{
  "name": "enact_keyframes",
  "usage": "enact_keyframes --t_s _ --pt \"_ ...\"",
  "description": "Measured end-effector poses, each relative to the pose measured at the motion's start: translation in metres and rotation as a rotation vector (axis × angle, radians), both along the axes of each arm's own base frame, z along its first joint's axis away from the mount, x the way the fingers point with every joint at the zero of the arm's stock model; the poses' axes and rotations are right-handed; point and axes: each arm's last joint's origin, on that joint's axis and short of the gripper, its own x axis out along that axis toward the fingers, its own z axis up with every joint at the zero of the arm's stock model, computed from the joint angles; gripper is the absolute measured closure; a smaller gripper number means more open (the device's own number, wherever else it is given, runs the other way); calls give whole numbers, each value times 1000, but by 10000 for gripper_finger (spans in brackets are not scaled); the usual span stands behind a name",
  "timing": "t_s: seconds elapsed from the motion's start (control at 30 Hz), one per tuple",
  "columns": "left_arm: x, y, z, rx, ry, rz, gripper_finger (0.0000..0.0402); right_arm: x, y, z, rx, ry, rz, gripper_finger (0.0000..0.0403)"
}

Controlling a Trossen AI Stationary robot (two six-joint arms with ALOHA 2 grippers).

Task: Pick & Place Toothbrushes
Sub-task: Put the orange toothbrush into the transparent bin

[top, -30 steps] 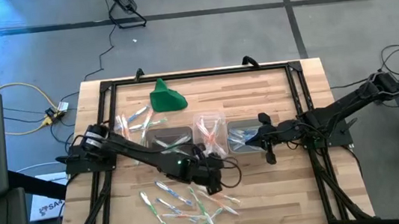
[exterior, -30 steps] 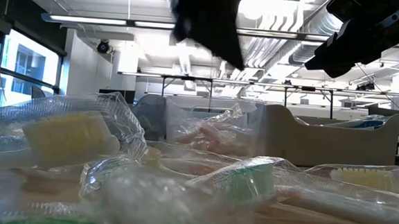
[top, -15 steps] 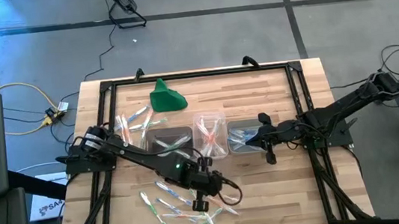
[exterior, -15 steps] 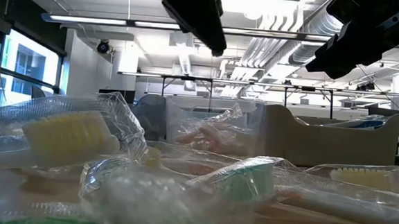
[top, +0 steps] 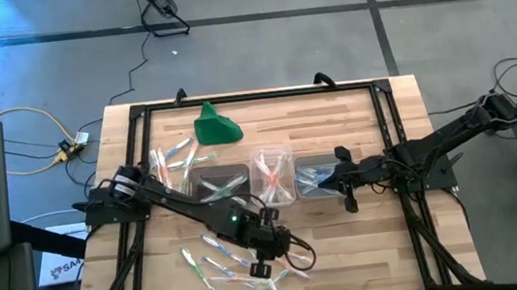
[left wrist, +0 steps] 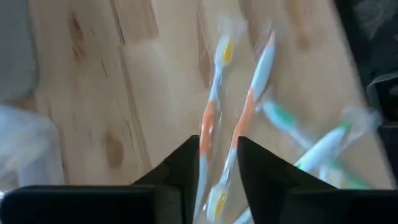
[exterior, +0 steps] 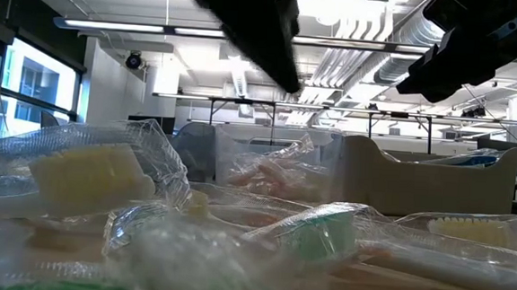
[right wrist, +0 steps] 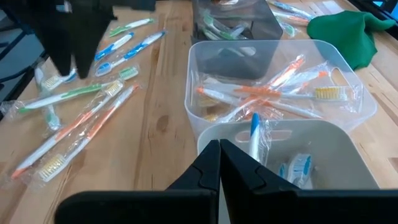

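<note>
Since the toothbrushes [top: 238, 264] are thin plastic sticks in crinkly clear wrappers, we think they will be very light, a bit bendy and quite slippery. A loose pile of them lies on the bench [top: 349, 252] near its front edge, and a few more [top: 174, 157] lie near the back on the left, close to the green cloth [top: 216, 126]. Three tubs [top: 274, 174] stand in a row in the middle. The middle one has orange brushes in it, the right one has blue ones, and the left one seems to hold green ones.

Our left tool [top: 264, 259] is right over the front pile. In the left wrist view its two fingers [left wrist: 180, 171] stand a little apart — a narrow gap — and an orange brush [left wrist: 245, 121] runs into that gap. The fingers do not touch it yet. A second orange brush [left wrist: 210, 118] lies just beside it, so both could get pinched at once.

We would grab a brush across the middle of its handle — there it is stiffest and will not tip. The wrapper may slide on the stick, so the pinch should be firm but not crushing.

Our right tool [right wrist: 219, 163] waits over the right tub, fingers pressed together, holding nothing.
</note>
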Motion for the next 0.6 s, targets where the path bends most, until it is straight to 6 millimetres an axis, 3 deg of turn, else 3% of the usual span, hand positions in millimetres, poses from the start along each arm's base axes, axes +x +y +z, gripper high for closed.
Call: enact_keyframes --t_s 0.37,0.6 --pt "12 -5 -51 46 103 -3 282 0 0 0 -1 4 -1 401" --pt "15 -6 -63 76 111 22 282 0 0 0 -1 4 0 401"
